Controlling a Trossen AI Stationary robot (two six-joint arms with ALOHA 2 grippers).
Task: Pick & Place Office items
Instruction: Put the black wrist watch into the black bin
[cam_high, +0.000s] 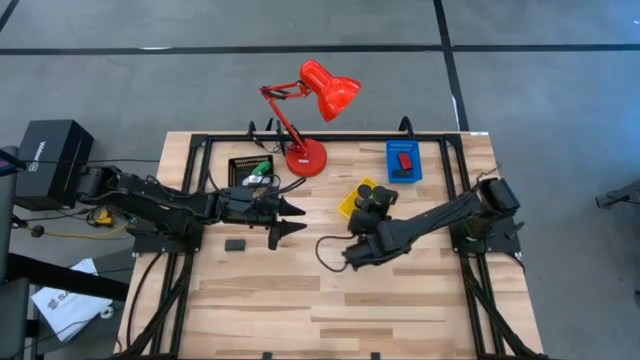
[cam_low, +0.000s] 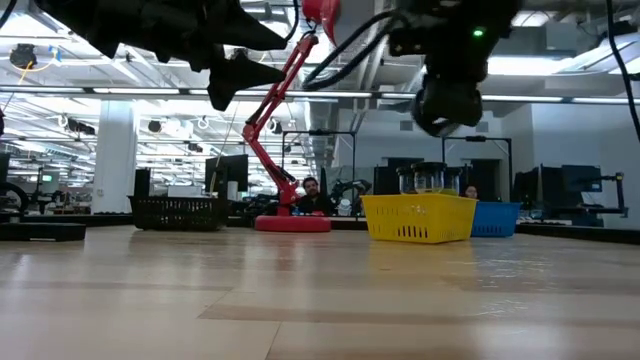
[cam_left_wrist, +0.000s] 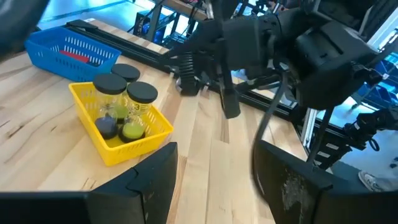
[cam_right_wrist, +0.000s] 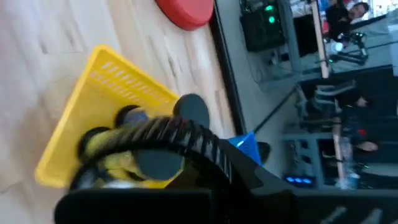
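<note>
My left gripper (cam_high: 293, 219) hovers open and empty above the table's middle, pointing toward the right side; its wrist view shows the wide gap (cam_left_wrist: 214, 179). A small black block (cam_high: 235, 244) lies flat on the wood behind it, toward the near-left. My right gripper (cam_high: 368, 214) is raised beside the yellow tray (cam_high: 347, 206), just on its near side. The tray holds clear jars with black lids (cam_left_wrist: 134, 102). A red block (cam_high: 404, 160) lies in the blue tray (cam_high: 404, 177). A green item (cam_high: 262, 168) sits in the black tray (cam_high: 238, 164).
The red desk lamp stands on its round base (cam_high: 305, 158) at the far middle, its arm leaning over the table. Black frame rails run along the left, right and far edges. A loose cable (cam_high: 325, 250) loops beside the right arm. Bare wood spans the near half.
</note>
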